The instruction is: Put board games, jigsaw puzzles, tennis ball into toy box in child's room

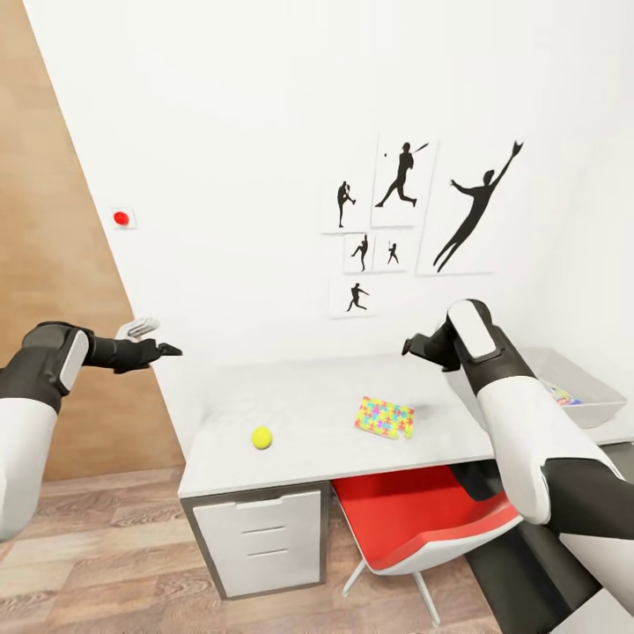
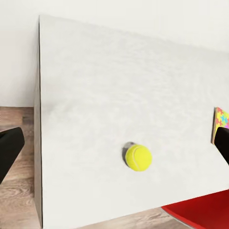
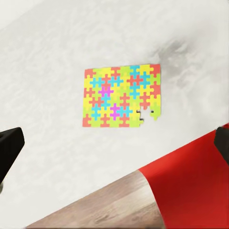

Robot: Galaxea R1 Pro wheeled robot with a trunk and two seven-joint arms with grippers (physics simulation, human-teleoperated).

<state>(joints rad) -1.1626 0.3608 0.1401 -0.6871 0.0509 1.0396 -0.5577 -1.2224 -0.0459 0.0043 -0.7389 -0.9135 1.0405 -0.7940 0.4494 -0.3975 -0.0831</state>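
Both arms raised above the bench (image 1: 299, 401), each tool spread wide and holding nothing. Ball (image 1: 261, 437) near the front edge, closer to the left tool (image 1: 163, 350); puzzle (image 1: 385, 417) toward the right tool (image 1: 414, 346), tray (image 1: 588, 396) beyond.
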